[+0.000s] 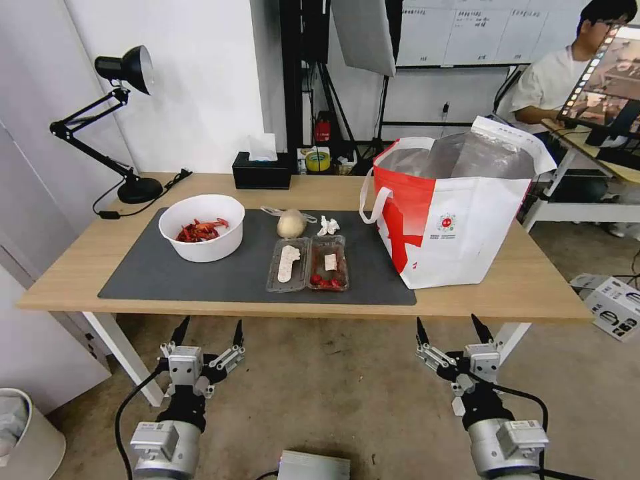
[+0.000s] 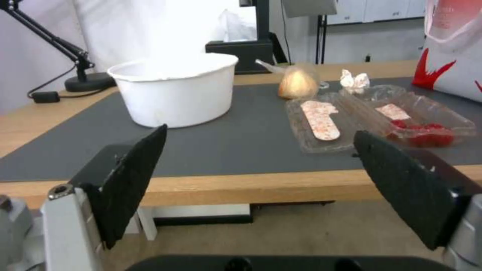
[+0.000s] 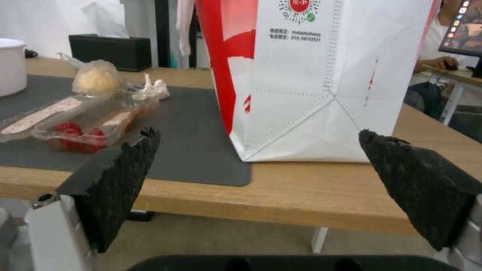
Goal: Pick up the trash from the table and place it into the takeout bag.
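Trash sits on the bench point(image 1: 80, 277) beyond your two open, empty hands, left hand point(image 1: 207, 335) and right hand point(image 1: 455, 331): pinch the stiff white bowl point(image 1: 202, 227) by its rim, the flimsy clear hinged tray point(image 1: 307, 263) by an edge.

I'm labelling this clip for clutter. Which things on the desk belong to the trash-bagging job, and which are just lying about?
Job:
white bowl of red shells
clear tray
beige wrapped lump
crumpled tissue
takeout bag

Lying about:
black tissue box
desk lamp
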Tool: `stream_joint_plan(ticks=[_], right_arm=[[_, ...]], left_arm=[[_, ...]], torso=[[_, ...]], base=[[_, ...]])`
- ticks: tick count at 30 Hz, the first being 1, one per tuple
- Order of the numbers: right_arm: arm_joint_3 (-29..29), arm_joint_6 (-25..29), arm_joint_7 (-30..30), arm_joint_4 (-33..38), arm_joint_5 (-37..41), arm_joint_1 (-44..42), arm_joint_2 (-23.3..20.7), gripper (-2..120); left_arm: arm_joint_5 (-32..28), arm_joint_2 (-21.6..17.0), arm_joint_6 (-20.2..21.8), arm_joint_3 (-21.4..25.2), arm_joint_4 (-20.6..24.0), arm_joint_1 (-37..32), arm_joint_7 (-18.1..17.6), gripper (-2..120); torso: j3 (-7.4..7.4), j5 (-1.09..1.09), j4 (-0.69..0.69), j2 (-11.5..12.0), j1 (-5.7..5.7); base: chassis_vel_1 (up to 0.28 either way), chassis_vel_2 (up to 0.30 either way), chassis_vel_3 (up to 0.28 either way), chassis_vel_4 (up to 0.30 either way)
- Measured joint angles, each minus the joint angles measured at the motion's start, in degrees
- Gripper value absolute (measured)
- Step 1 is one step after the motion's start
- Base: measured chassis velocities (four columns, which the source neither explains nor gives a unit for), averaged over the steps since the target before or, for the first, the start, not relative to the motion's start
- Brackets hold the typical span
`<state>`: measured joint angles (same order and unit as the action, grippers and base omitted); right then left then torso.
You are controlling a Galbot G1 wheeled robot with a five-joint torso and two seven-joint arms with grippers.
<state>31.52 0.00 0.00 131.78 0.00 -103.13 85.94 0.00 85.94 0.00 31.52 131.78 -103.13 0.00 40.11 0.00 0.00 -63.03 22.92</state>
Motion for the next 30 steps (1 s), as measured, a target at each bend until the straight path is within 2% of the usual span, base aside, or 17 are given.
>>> stream_joint_plan(ticks=[21, 23, 24, 27, 30], right_arm=[[0.5, -1.1, 0.0, 0.2, 0.1, 0.2, -0.1, 100], [1.9, -4.2, 0.1, 0.9, 0.7, 0.9, -0.3, 100], [1.9, -4.2, 0.1, 0.9, 0.7, 0.9, -0.3, 100], [5.1, -11.5, 0.4, 2.7, 2.2, 2.6, -0.9, 100], [5.3, -11.7, 0.4, 2.7, 2.3, 2.7, -1.0, 100]], left_arm=[[-0.3, 0.2, 0.6, 0.0, 0.0, 0.3, -0.1, 100], [-2.0, 1.4, 3.6, -0.5, -0.2, 2.0, -0.9, 100], [-2.0, 1.4, 3.6, -0.5, -0.2, 2.0, -0.9, 100], [-6.0, 4.5, 11.2, -1.8, -1.2, 6.5, -2.8, 100], [-6.1, 4.8, 11.4, -2.0, -2.2, 6.8, -3.1, 100]], torso=[[0.00, 0.01, 0.00, 0.0, 0.00], [0.00, 0.01, 0.01, 0.0, 0.00], [0.00, 0.01, 0.01, 0.0, 0.00], [0.00, 0.00, -0.01, 0.0, 0.00], [0.01, 0.03, 0.00, 0.0, 0.01]], base=[[0.000, 0.000, 0.000, 0.000], [0.000, 0.000, 0.000, 0.000], [0.000, 0.000, 0.000, 0.000], [0.000, 0.000, 0.000, 0.000], [0.000, 0.000, 0.000, 0.000]])
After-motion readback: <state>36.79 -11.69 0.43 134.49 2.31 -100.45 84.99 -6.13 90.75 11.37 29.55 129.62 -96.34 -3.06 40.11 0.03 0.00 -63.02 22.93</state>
